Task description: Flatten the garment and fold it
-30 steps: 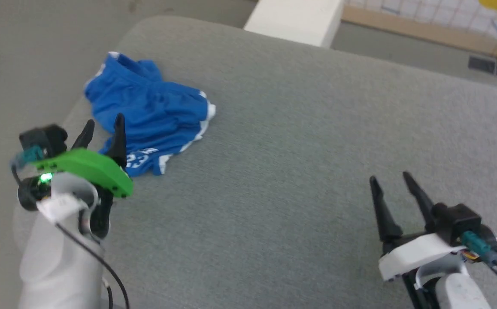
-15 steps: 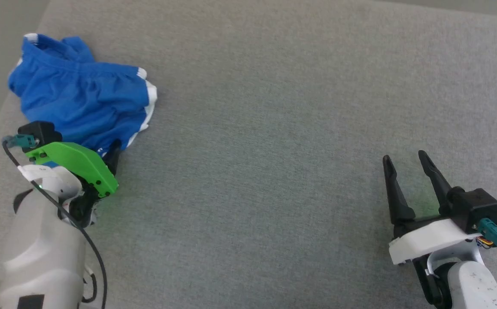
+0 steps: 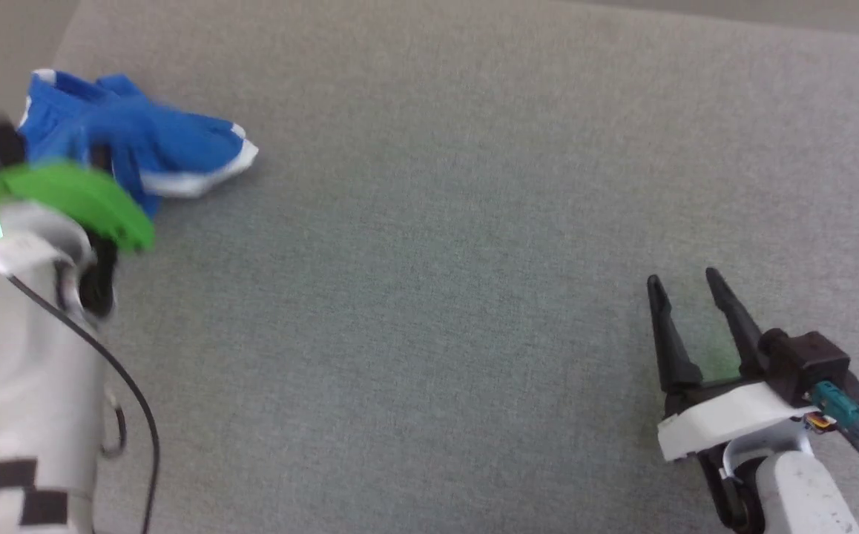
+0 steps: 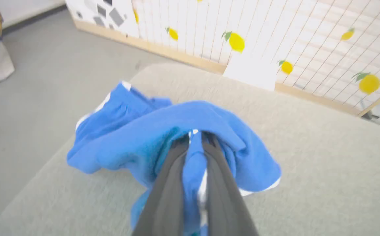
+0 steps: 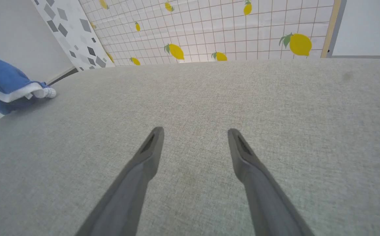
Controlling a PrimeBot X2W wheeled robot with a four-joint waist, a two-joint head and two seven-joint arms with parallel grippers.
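The garment point(image 3: 155, 144), bright blue shorts with white trim, lies bunched at the far left corner of the grey cushion point(image 3: 437, 245). In the left wrist view my left gripper point(image 4: 195, 136) is shut on a fold of the garment point(image 4: 137, 137), which drapes over and around the two fingers and lifts off the cushion. In the head view the left wrist's green cover point(image 3: 66, 196) partly hides the fingers. My right gripper point(image 3: 685, 285) stands open at the lower right above bare cushion, far from the garment point(image 5: 3, 85); its fingers point(image 5: 150, 147) hold nothing.
The cushion's left edge point(image 4: 29, 190) drops to grey floor point(image 4: 29, 98). Behind the cushion stand a lemon-print tiled screen point(image 4: 275, 29) and a white block point(image 4: 252, 72).
My left gripper has closed on the garment's near edge, so the shorts are more bunched. The head camera has tilted down. The right arm has barely moved.
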